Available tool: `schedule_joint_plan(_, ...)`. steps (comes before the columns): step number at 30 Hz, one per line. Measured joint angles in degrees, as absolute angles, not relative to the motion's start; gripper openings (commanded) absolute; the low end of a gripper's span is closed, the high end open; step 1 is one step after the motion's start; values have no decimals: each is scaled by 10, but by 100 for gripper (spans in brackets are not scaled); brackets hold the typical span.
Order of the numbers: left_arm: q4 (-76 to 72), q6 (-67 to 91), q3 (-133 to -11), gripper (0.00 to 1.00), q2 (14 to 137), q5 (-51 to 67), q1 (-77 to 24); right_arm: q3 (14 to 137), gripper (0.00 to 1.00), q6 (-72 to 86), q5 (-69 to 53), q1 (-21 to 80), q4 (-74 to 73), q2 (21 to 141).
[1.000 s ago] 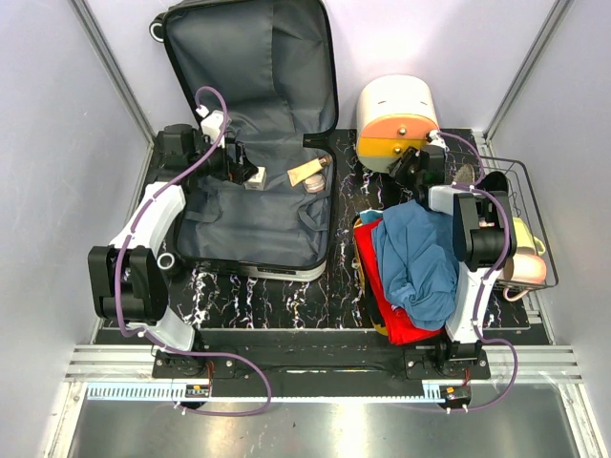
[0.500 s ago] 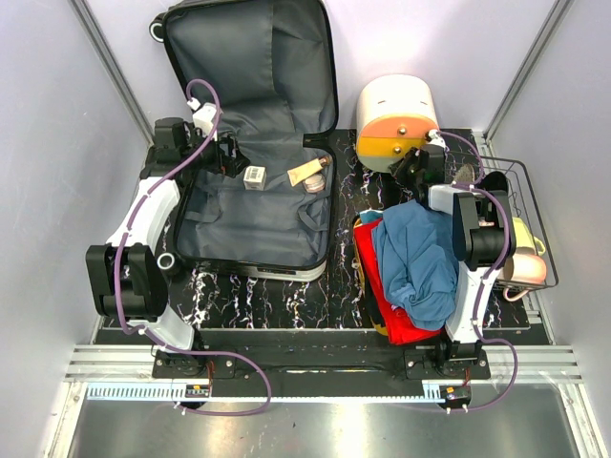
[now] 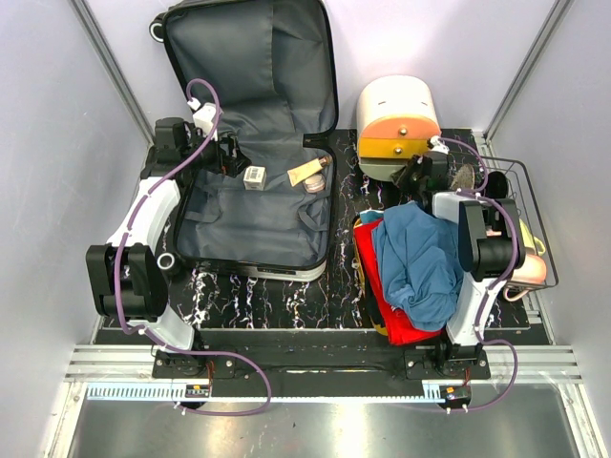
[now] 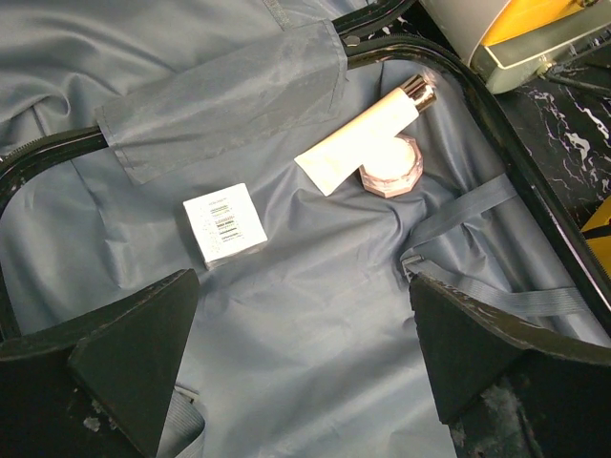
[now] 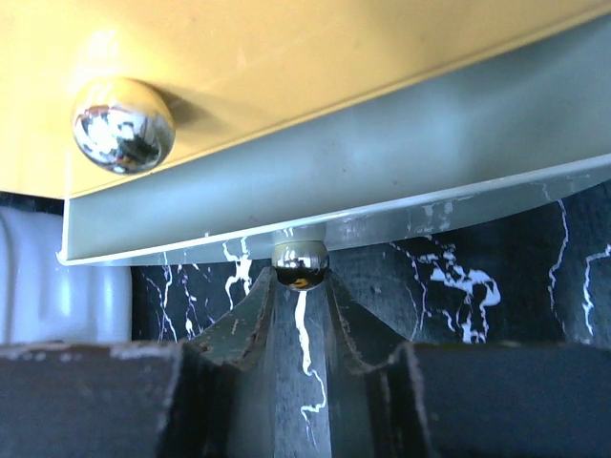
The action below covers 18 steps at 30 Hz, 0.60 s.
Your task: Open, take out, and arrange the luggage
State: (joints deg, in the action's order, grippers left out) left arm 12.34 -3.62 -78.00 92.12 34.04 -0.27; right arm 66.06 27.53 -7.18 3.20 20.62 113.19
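The luggage (image 3: 258, 215) lies open, lid up against the back wall, grey lining (image 4: 315, 334) showing. On the lining rest a small white barcoded box (image 4: 224, 224), a cream tube (image 4: 368, 134) and a pink jar (image 4: 391, 167). My left gripper (image 4: 304, 281) hovers open over bare lining near the left side of the luggage (image 3: 234, 157), holding nothing. My right gripper (image 5: 301, 277) is shut on the small chrome knob (image 5: 301, 264) of the grey lower drawer (image 5: 382, 191) of the white-and-orange drawer box (image 3: 396, 105).
A second, larger chrome knob (image 5: 123, 125) sits on the orange drawer front above. A blue garment (image 3: 420, 258) lies on red cloth (image 3: 396, 315) in front of the right arm. A wire basket (image 3: 520, 196) with cups stands at the far right.
My left gripper has moved only slightly to the left, leaving the white box on the lining. My right gripper has closed on the lower knob, and the grey drawer has come out slightly.
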Motion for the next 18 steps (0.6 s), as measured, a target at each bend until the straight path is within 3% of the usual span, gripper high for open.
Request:
schedule_joint_plan(1,123,-34,-780,97,921,341,-3,655,29,273,-72,32,203,1126)
schedule_joint_plan(6,119,-29,-780,97,921,344,-3,626,43,263,-82,32,190,1084)
schedule_joint_plan(18,114,-27,-780,96,922,356,-3,616,40,228,-86,32,189,992)
